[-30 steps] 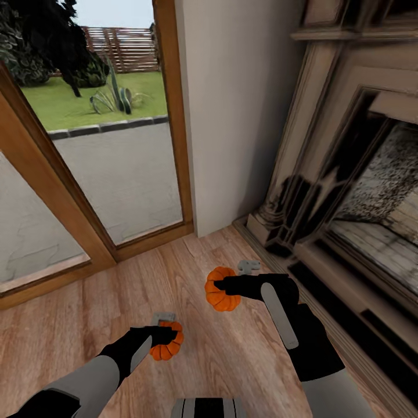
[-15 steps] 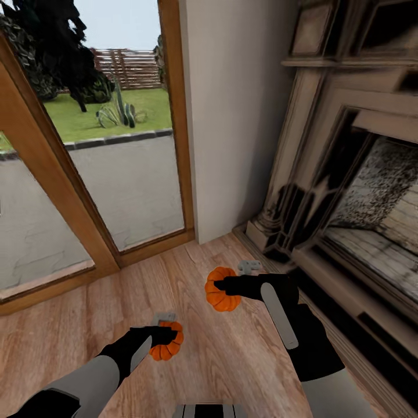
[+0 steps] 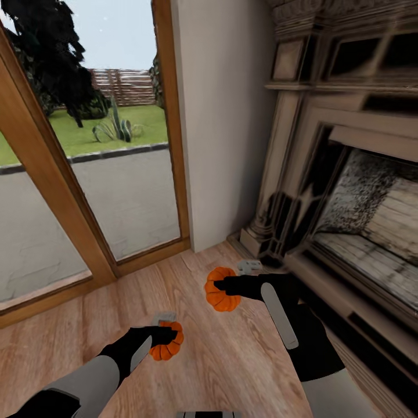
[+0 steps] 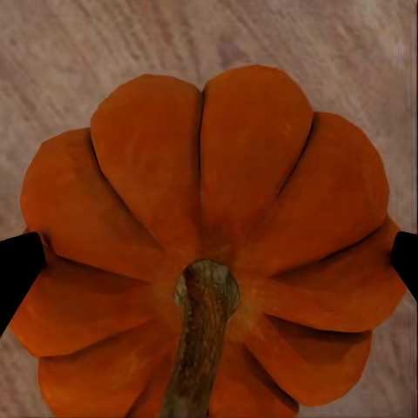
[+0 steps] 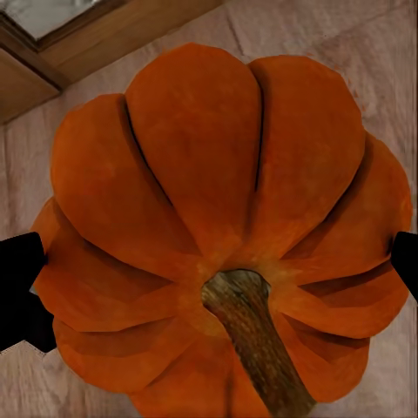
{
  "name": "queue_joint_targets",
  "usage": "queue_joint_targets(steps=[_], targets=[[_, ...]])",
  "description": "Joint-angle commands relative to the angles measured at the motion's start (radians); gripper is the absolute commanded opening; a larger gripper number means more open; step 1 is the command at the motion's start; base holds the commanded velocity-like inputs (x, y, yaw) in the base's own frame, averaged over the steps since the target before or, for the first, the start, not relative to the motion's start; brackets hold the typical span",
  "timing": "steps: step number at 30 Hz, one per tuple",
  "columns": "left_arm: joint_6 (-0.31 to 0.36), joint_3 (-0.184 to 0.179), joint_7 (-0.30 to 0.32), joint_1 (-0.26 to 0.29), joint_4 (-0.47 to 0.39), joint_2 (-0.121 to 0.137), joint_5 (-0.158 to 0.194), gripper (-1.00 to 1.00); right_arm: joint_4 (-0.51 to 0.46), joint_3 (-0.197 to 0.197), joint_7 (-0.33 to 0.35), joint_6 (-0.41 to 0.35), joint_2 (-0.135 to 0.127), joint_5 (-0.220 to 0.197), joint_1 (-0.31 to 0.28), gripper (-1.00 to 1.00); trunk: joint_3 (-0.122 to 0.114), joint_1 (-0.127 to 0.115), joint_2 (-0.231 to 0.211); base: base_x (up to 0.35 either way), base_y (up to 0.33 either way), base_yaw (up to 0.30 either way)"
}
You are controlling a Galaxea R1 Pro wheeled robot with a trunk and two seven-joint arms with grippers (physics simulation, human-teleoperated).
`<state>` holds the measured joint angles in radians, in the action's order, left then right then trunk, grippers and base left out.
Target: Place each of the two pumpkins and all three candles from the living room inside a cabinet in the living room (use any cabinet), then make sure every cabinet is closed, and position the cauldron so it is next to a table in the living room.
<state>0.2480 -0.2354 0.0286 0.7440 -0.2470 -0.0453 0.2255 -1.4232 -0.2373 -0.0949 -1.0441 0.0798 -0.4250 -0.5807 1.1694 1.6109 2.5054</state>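
Both grippers loaded, one pumpkin each, held above the wood floor (image 3: 69,348).

Left gripper (image 3: 164,335) clamped on the near pumpkin (image 3: 165,347); fingers (image 4: 17,266) press its ribbed sides. Right gripper (image 3: 223,285) clamped on the far pumpkin (image 3: 222,296), stem (image 5: 252,335) toward its wrist camera. Fireplace (image 3: 348,191) at right, glass door (image 3: 87,174) ahead-left.

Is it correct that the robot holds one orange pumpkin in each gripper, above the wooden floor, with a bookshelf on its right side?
Not quite: the head view shows a stone fireplace on its right side, not a bookshelf. The rest is correct: the left gripper holds one pumpkin and the right gripper holds the other pumpkin, both above the wooden floor.
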Motion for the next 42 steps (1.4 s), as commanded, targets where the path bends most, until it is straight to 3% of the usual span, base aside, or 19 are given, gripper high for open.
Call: queue_joint_targets(steps=[1, 6, 20, 29, 42], targets=[[0.005, -0.007, -0.001, 0.000, -0.001, 0.001, 0.011, -1.00, 0.000, 0.000, -0.008, -0.003, 0.000, -0.011, -0.001, -1.00, -0.004, -0.001, 0.000, -0.001, 0.000, -0.245], [0.005, -0.007, -0.001, 0.000, -0.002, 0.001, 0.011, -1.00, 0.000, 0.000, -0.008, -0.003, 0.000, -0.011, -0.001, -1.00, -0.027, -0.003, -0.001, -0.001, 0.000, -0.260], [0.005, -0.007, -0.002, 0.000, -0.003, 0.001, 0.011, -1.00, 0.000, -0.001, -0.008, -0.003, 0.000, -0.012, -0.001, -1.00, -0.037, -0.003, -0.001, -0.111, 0.032, -0.260], [0.005, -0.008, -0.002, 0.000, -0.001, 0.001, 0.011, -1.00, 0.001, 0.000, -0.008, -0.003, 0.002, -0.011, -0.001, -1.00, -0.038, -0.003, -0.001, -0.026, 0.020, -0.045], [0.008, -0.008, -0.001, 0.000, -0.001, 0.001, 0.011, -1.00, 0.001, 0.000, -0.005, -0.003, 0.001, -0.012, -0.001, -1.00, -0.043, -0.003, -0.001, -0.114, 0.233, -0.156]])
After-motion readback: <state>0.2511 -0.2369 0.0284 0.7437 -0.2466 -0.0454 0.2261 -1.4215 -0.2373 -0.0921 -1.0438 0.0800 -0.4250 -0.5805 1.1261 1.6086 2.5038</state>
